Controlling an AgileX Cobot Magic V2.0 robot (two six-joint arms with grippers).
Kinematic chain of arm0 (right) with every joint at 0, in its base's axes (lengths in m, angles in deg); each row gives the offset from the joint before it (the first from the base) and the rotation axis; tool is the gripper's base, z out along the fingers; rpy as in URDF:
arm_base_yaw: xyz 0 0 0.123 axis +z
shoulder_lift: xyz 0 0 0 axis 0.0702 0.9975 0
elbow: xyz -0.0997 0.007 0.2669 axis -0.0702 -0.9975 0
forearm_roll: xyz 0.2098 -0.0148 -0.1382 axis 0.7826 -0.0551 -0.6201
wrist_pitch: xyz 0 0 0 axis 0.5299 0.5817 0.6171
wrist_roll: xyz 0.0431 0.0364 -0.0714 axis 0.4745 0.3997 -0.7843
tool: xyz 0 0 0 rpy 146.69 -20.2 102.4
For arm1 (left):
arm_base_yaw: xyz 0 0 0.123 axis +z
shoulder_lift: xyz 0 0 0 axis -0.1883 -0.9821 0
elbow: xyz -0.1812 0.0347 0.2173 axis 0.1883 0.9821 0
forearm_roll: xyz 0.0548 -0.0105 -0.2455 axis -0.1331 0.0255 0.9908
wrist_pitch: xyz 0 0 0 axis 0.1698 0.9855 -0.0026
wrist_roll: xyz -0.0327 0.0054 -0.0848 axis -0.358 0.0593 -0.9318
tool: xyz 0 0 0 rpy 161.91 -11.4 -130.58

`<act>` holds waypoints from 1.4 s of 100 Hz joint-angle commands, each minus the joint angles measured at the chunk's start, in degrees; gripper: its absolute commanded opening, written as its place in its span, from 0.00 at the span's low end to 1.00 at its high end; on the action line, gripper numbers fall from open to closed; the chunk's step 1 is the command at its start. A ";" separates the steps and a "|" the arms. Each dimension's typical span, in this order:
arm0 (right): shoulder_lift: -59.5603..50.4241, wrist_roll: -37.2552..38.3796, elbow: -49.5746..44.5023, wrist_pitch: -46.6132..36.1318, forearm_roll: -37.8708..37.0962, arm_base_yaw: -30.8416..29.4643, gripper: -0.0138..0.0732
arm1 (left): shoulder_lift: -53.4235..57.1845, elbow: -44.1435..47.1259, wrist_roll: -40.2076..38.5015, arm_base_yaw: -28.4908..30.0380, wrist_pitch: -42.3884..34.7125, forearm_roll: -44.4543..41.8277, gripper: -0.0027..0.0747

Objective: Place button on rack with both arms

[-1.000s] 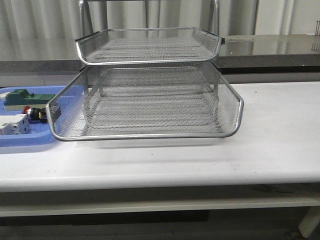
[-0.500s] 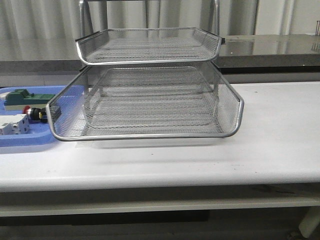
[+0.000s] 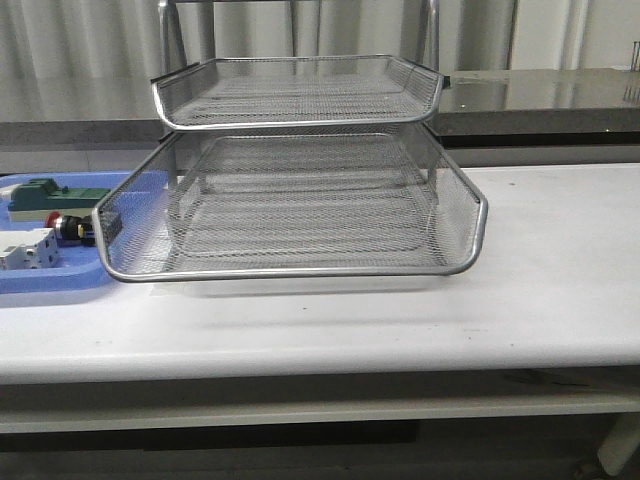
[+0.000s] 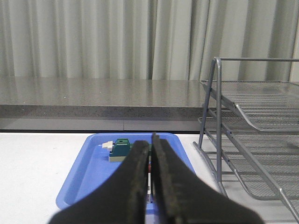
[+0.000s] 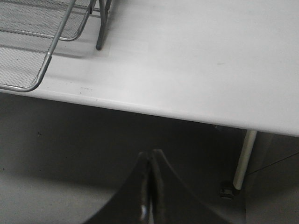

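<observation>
The silver wire-mesh rack (image 3: 300,271) stands mid-table, its tiers empty. The button (image 3: 64,228), with its red head and black body, lies in a blue tray (image 3: 50,281) left of the rack. Neither gripper shows in the front view. In the left wrist view my left gripper (image 4: 151,141) is shut with nothing in it, held short of the blue tray (image 4: 88,172), and its fingers hide most of the button. The rack (image 4: 218,116) stands beside that tray. My right gripper (image 5: 151,154) is shut and empty, held high out past the table's front edge, with the rack's corner (image 5: 46,61) beyond it.
A green block (image 3: 45,195) and a white breaker (image 3: 25,249) share the blue tray with the button. A grey counter (image 3: 540,95) and curtains run behind the table. A table leg (image 5: 245,158) and a caster stand near the right gripper.
</observation>
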 commanded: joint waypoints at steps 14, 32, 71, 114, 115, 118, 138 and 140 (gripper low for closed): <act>0.12 -0.06 1.78 -3.51 -0.04 0.01 0.08 | 1.94 2.67 -0.48 0.01 -5.51 -0.05 0.04; 0.12 -0.06 1.78 -3.51 -0.04 0.01 0.08 | 1.94 2.67 -0.48 0.01 -7.53 -0.05 0.04; 0.12 -0.06 1.78 -3.51 -0.04 0.01 0.08 | 0.52 -1.15 -0.48 0.01 -6.44 6.89 0.04; 0.12 -0.06 1.78 -3.51 -0.04 0.01 0.08 | -24.14 -26.92 0.17 0.01 20.75 6.11 0.04; 0.12 -0.06 1.78 -3.51 -0.04 0.01 0.08 | -24.67 -27.88 0.32 0.01 21.61 5.97 0.04; 0.12 -0.06 1.78 -3.51 -0.04 0.01 0.08 | -26.74 -29.74 1.24 0.01 23.09 5.66 0.04; 0.12 -0.06 1.78 -3.51 -0.04 0.01 0.08 | -40.84 -41.50 3.39 0.01 30.89 4.54 0.04; 0.12 -0.06 1.78 -3.51 -0.04 0.01 0.08 | -42.24 -42.19 3.59 0.01 31.72 4.18 0.04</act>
